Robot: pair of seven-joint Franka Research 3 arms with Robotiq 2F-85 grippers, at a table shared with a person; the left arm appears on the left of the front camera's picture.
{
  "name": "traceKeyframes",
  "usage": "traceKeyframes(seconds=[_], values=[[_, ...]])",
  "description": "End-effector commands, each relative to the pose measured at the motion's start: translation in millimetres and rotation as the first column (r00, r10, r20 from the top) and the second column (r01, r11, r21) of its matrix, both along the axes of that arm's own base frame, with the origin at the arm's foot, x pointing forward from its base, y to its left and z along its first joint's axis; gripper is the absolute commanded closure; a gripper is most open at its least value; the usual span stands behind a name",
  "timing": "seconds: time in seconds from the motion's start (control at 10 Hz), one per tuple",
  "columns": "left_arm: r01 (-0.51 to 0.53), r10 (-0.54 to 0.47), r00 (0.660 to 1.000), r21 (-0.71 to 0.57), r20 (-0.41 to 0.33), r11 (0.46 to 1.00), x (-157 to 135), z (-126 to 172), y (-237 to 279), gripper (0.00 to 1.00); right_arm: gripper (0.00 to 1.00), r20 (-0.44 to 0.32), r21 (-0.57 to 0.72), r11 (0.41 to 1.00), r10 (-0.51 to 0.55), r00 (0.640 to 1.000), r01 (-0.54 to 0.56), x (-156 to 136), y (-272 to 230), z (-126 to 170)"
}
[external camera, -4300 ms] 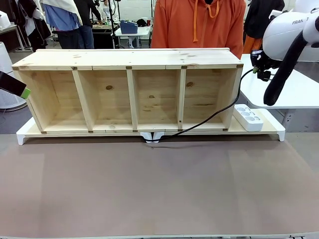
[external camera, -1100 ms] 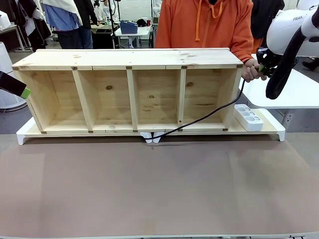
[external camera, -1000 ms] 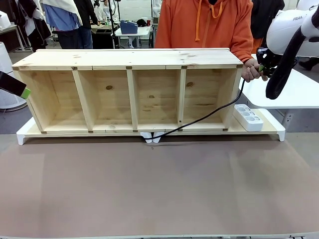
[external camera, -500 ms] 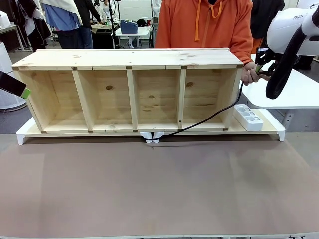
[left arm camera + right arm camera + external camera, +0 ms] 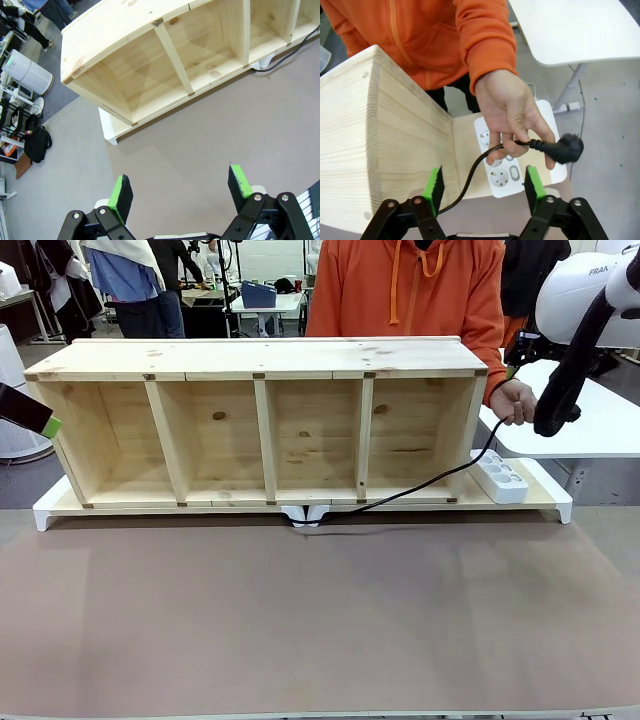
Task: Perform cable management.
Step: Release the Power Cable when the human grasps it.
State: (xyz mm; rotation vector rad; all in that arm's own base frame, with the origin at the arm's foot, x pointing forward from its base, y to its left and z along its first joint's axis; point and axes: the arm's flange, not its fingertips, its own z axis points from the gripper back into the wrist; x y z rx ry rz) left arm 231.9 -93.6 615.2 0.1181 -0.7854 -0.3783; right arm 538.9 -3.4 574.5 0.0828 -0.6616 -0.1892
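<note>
- Left gripper point(image 5: 177, 192): jaws spread wide and empty above the table, well apart from the cable.
- Right gripper point(image 5: 484, 185): jaws wide, empty; the cable point(image 5: 470, 181) runs between them, its plug point(image 5: 564, 149) held just beyond by the person's hand point(image 5: 512, 119), behind the right arm in the front view.

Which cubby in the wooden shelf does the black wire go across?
The cubby at the robot's far right, next to the white power strip. The cable slants across its opening up to the person's hand; nothing crosses the other three.

Bright even indoor light; soft shadows; wrist-view edges bowed.
</note>
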Motion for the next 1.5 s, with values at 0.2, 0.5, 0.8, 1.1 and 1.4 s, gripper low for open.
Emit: traceKeyframes(seconds=[0.2, 0.5, 0.8, 1.1, 1.4], values=[[0.002, -0.002, 1.0, 0.002, 0.008, 1.0, 1.9, 0.5, 0.1, 0.0, 0.01, -0.005, 0.005, 1.0, -0.004, 1.0, 0.005, -0.1, -0.1, -0.9], [0.002, -0.002, 1.0, 0.002, 0.008, 1.0, 1.9, 0.5, 0.1, 0.0, 0.01, -0.005, 0.005, 1.0, -0.004, 1.0, 0.005, -0.1, -0.1, -0.9], [0.002, -0.002, 1.0, 0.002, 0.008, 1.0, 1.9, 0.5, 0.1, 0.0, 0.01, -0.005, 0.005, 1.0, -0.004, 1.0, 0.005, -0.1, -0.1, -0.9], [0.002, -0.002, 1.0, 0.002, 0.008, 1.0, 1.9, 0.5, 0.1, 0.0, 0.01, -0.005, 0.005, 1.0, -0.004, 1.0, 0.005, -0.1, -0.1, -0.9], [0.002, -0.002, 1.0, 0.002, 0.008, 1.0, 1.9, 0.5, 0.1, 0.0, 0.01, -0.005, 0.005, 1.0, -0.004, 1.0, 0.005, -0.1, -0.1, -0.9]])
